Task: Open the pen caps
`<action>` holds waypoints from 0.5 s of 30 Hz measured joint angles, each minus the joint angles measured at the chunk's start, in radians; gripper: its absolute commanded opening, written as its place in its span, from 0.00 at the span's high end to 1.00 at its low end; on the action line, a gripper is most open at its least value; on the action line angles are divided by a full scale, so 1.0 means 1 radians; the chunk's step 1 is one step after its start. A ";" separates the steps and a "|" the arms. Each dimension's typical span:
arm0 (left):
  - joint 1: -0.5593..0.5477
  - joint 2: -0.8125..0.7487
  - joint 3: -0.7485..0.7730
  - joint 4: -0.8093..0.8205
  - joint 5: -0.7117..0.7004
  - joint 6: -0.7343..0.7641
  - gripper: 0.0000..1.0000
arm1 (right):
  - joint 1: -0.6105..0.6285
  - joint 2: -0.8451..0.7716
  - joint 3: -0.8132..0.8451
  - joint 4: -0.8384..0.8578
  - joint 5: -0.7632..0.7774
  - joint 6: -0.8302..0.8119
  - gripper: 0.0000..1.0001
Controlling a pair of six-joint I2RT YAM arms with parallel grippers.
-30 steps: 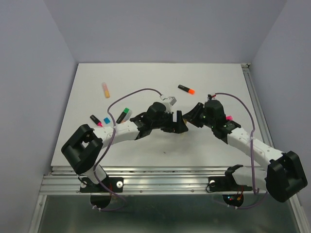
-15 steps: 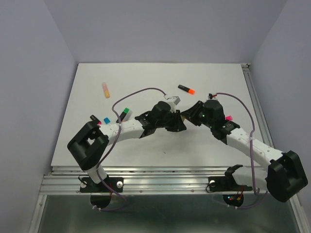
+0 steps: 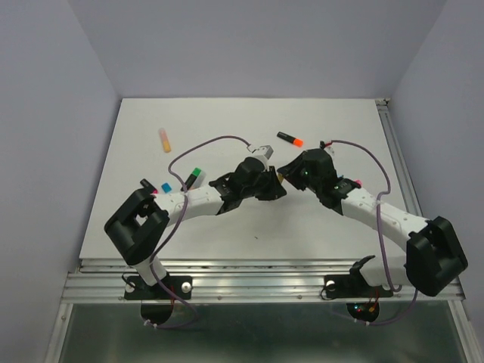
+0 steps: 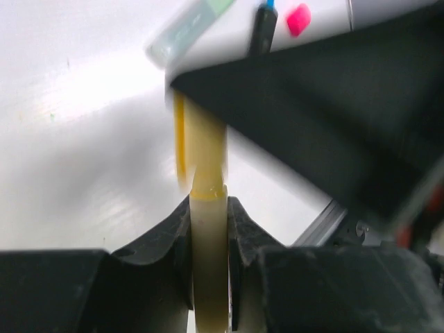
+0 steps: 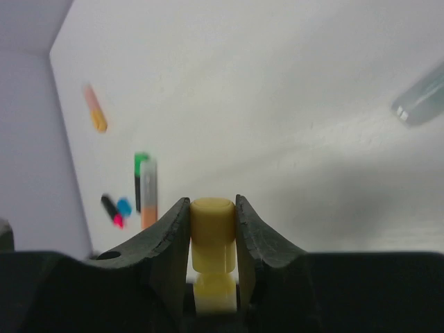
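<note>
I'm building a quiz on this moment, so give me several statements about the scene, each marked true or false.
1. The left gripper and the right gripper grip the same yellow highlighter. True.
2. The orange-capped black highlighter is held in the right gripper. False: it lies on the table, beyond both grippers.
3. The green-capped highlighter lies on the table beside the left arm. True.
4. The right gripper's jaws stand wide open. False: they are closed on the yellow highlighter.
</note>
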 measured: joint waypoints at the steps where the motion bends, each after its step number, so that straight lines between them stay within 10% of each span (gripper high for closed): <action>1: 0.000 -0.005 -0.006 0.006 -0.016 -0.008 1.00 | 0.000 0.026 0.028 -0.021 0.015 -0.002 0.99; 15: -0.179 -0.266 -0.203 -0.093 -0.129 -0.102 1.00 | -0.158 0.203 0.262 -0.054 0.316 -0.151 0.99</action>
